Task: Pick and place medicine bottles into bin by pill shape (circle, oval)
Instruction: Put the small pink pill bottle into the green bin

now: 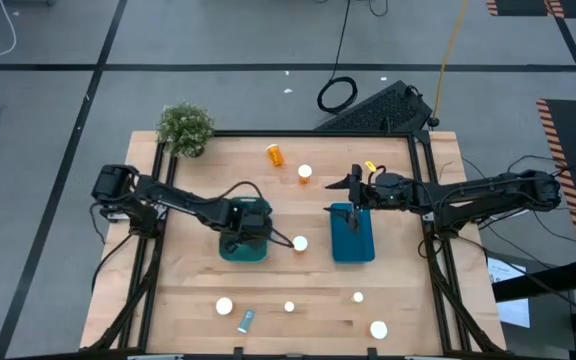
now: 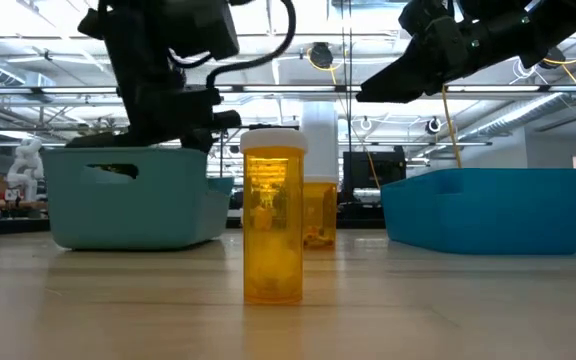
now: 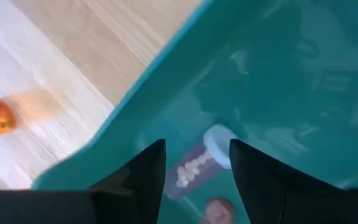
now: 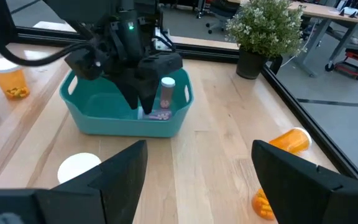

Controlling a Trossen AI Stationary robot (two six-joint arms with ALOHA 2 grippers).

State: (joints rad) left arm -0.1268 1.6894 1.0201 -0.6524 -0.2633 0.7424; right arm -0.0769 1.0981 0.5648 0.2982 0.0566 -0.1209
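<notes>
1. Scattered all over the wooden table (image 1: pixel 188 290) is where the medicine bottles sit: one orange one on its side (image 1: pixel 275 154) near the top middle of the high view, a white-capped one (image 1: pixel 305 173) just right of it, another (image 1: pixel 300 243) in the centre between the two bins, and a row along the bottom: (image 1: pixel 224 306), a bluish one lying down (image 1: pixel 246 320), (image 1: pixel 289 307), (image 1: pixel 358 297), (image 1: pixel 379 328).
2. At least one is already dropped in: the left wrist view shows a bottle with pale pills (image 3: pixel 197 165) lying on the floor of the teal bin (image 3: pixel 278 81).
3. Handling-wise I'd guess these are light, rigid plastic and a bit slick, so they'll roll if bumped (especially the ones lying down). Best hold is across the body just under the cap, fingers square to it.
4. Left gripper (image 3: pixel 196 168) hangs over the teal bin at centre-left, fingers spread apart with nothing between them.
5. Right gripper (image 4: pixel 197 168) hovers near the top end of the blue bin (image 1: pixel 352 235) at centre-right, jaws wide and empty too.
6. Off in the upper-left corner of the table there's a potted plant (image 1: pixel 185 128), not part of the job.
</notes>
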